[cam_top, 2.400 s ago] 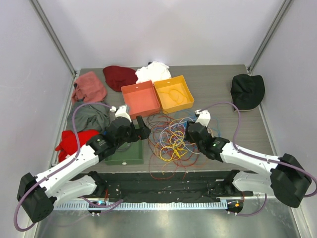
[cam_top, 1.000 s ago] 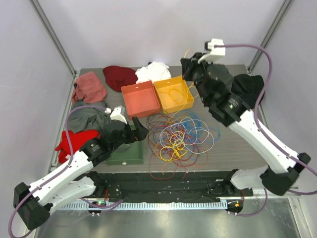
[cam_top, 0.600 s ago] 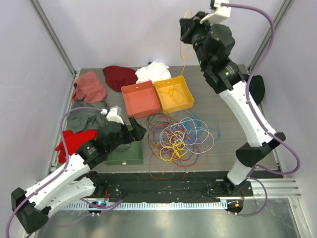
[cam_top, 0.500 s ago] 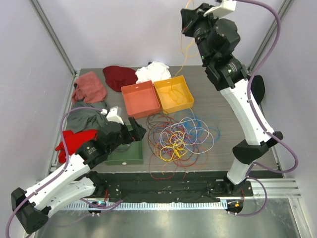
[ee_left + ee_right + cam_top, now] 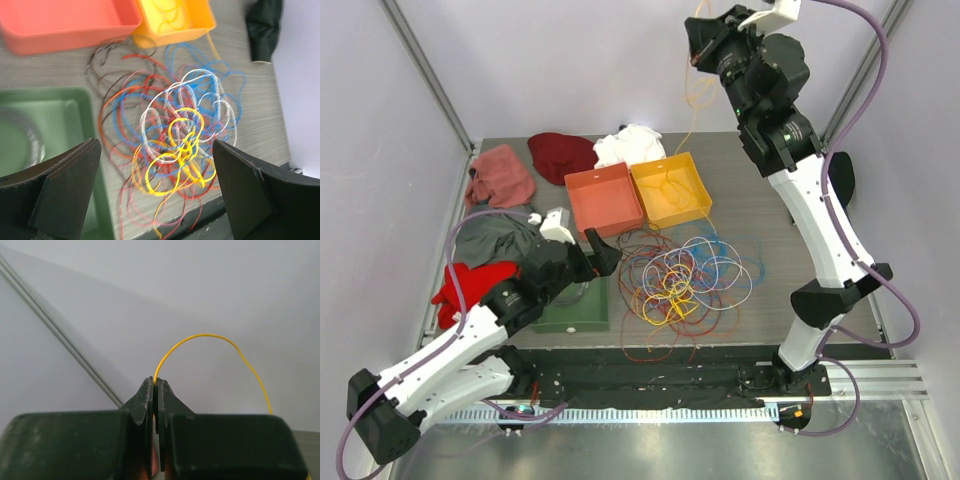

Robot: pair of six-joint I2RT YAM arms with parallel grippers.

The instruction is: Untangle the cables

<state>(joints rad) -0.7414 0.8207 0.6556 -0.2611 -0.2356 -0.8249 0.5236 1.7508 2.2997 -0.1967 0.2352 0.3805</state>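
The cables lie in a loose tangle of red, blue, white and yellow loops on the table in front of the bins. My right gripper is raised high above the back of the table. It is shut on one yellow cable that hangs down into the yellow bin. In the right wrist view the jaws pinch that yellow cable, which arcs away to the right. My left gripper hovers open at the left edge of the tangle. The left wrist view shows the tangle below the gripper, with nothing held.
An orange-red bin stands beside the yellow one. A green tray lies under my left arm. Pink, dark red, white, grey and red cloths lie at the left and back. A black hat sits right.
My right arm has risen from the tangle to high above the back of the table, drawing the yellow cable up. My left gripper has risen slightly.
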